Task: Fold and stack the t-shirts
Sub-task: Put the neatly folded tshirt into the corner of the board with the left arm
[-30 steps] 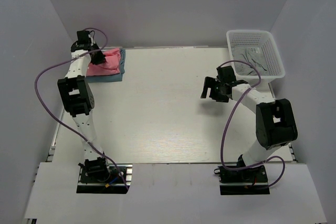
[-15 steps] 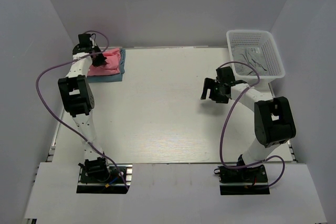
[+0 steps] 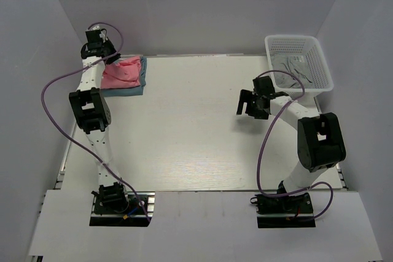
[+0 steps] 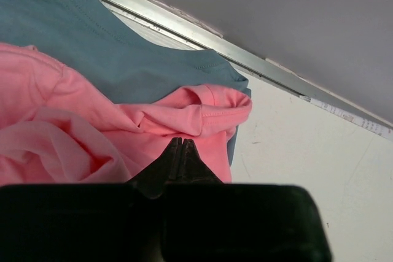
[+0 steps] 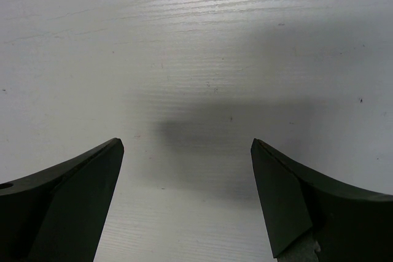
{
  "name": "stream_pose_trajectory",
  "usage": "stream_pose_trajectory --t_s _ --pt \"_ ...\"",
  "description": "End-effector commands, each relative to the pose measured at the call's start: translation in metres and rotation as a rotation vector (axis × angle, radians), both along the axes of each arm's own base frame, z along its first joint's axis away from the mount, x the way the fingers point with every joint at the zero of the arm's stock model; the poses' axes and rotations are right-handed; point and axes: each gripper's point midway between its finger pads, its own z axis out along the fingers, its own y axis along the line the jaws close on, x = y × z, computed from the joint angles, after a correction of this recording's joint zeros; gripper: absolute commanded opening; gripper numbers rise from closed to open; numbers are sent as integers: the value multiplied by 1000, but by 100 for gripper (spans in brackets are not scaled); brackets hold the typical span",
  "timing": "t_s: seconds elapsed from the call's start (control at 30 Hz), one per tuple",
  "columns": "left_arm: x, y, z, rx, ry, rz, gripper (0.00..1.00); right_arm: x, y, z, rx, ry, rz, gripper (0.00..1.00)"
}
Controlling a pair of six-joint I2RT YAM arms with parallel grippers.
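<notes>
Since a second ago, draws the left pincer (image 4: 179, 145), pressed together and seemingly empty, back from the salmon t-shirt (image 4: 73, 133) lying on the teal t-shirt (image 4: 92, 47) at the counter's (image 4: 295, 151) far-left corner, just ahead of its tips, and keeps the spread right pincer (image 5: 185, 145) well apart.

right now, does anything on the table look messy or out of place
The pink shirt sits bunched and creased on the blue shirt at the far left corner of the table, one edge rolled over, not lying flat. Nothing else stands out.
</notes>
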Motion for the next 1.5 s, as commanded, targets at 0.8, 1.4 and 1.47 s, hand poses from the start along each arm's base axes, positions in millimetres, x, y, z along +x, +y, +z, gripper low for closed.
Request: stream_pose_trajectory --t_s 0.8,1.4,1.47 --pt "-99 -2 21 67 143 69 98 -13 8 16 71 -57 44 90" --pt "-66 -2 -23 -7 173 111 70 -12 4 10 45 -37 31 90" --pt "-63 -1 -25 -7 173 111 51 -10 5 10 45 -40 31 90"
